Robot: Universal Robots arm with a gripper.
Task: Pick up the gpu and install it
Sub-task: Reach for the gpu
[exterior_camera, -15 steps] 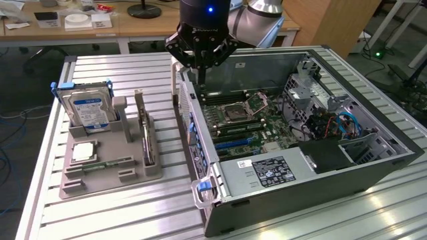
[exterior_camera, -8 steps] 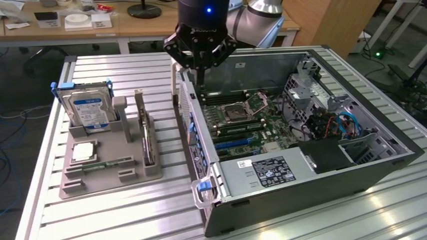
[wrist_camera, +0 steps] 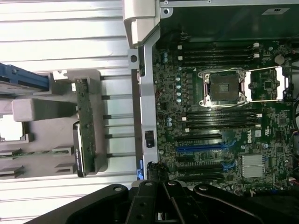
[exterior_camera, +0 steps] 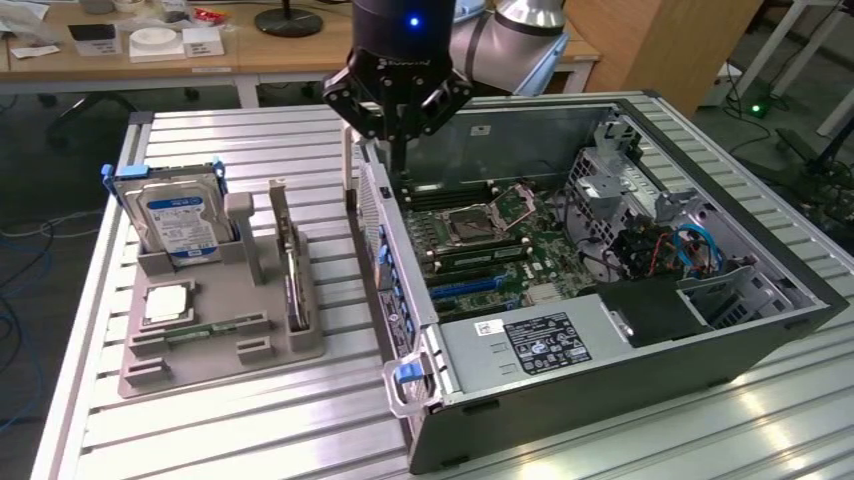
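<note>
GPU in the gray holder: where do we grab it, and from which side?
I'd take the gpu by its free upper long edge, around mid-length, coming straight down and closing across the two flat faces. It stands on edge in a slot of the gray holder, lower edge seated, top free; the hard drive and the computer case wall flank it.
</note>
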